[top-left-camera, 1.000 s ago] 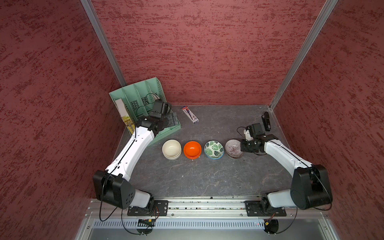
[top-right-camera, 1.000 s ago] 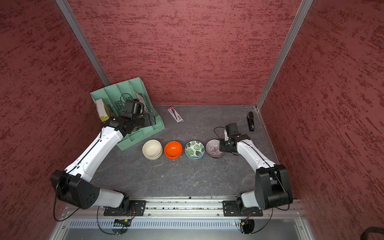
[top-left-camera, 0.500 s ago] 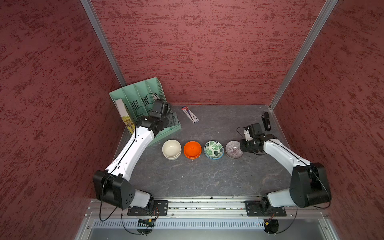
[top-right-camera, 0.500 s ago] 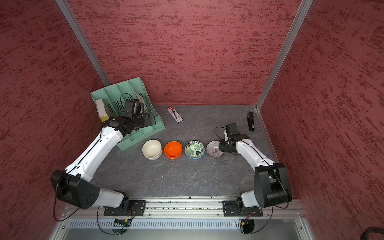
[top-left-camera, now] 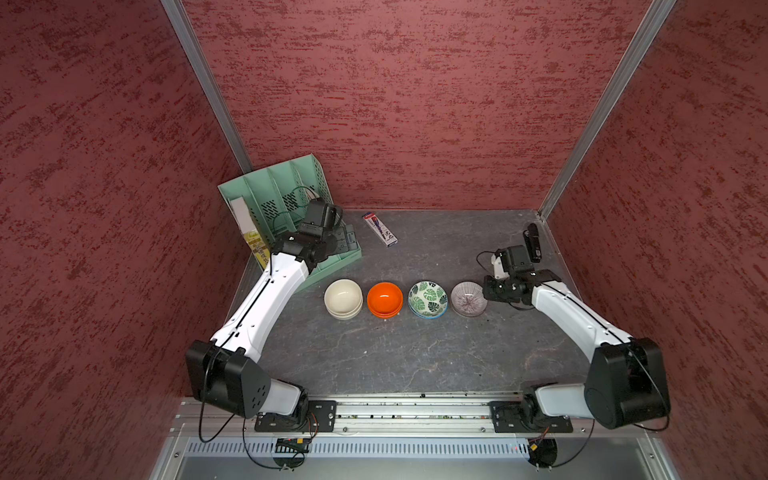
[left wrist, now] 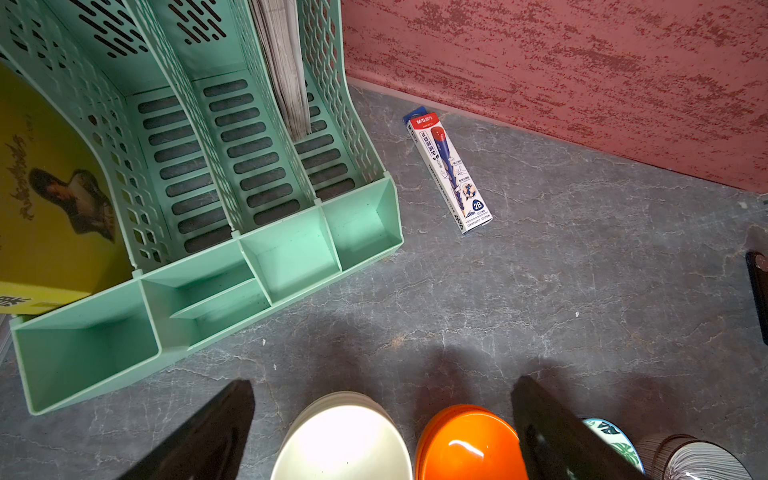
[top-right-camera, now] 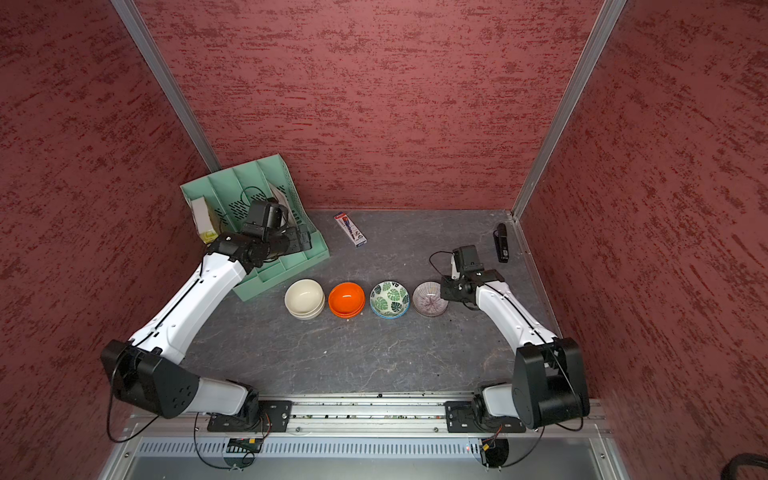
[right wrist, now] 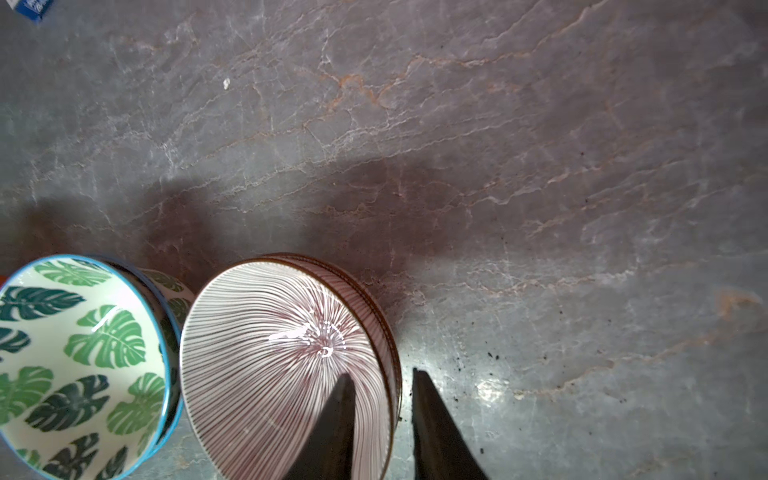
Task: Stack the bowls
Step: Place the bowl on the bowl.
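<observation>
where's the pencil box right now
In both top views the red, white and blue pencil box lies on the grey table near the back wall, beside the mint-green file rack, left of centre.

Mint-green file organiser in the far left corner, yellow book in its leftmost slot, papers in its rightmost, pencil box lying just right of it, small black device far right, grey stone-look tabletop

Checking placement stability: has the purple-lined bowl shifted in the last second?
No. In both top views the purple-lined bowl keeps its place at the end of the row, just beside the leaf-pattern bowl.
</observation>
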Robot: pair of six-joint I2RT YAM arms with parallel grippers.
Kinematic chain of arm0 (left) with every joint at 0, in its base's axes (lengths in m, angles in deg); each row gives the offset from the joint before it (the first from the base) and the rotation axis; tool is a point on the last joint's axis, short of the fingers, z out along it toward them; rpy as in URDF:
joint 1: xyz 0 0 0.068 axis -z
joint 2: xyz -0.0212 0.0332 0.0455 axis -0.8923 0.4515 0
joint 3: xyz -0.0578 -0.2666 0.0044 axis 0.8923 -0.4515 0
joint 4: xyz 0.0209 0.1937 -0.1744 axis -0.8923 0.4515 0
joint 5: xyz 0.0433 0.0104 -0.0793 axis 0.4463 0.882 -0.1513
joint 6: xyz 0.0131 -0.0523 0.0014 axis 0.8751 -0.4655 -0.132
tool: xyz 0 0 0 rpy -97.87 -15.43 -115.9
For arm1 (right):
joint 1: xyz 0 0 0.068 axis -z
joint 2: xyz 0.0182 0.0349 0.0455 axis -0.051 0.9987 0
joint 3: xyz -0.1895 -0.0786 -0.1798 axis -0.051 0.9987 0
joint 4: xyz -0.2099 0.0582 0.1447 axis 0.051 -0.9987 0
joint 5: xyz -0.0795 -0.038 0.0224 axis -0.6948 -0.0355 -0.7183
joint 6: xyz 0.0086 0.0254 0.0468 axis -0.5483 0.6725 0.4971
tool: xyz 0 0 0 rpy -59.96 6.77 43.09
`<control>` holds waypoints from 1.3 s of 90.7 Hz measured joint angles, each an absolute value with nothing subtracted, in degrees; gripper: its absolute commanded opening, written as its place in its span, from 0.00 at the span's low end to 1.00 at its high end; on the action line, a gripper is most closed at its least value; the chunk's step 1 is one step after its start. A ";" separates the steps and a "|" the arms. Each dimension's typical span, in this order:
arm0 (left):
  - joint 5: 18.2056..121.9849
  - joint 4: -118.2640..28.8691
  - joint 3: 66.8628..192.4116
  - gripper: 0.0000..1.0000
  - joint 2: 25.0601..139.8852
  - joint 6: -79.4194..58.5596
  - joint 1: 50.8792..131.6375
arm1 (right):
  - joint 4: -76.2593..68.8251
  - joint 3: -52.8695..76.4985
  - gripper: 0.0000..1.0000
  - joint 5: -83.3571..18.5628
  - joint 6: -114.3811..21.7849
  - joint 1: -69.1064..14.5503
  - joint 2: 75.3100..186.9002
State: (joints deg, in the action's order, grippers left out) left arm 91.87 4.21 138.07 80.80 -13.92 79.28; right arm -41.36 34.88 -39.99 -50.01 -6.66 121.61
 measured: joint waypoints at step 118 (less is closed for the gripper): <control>93.31 4.41 138.94 1.00 80.80 -13.74 79.56 | -38.45 35.66 0.31 -39.71 -49.92 -6.64 122.66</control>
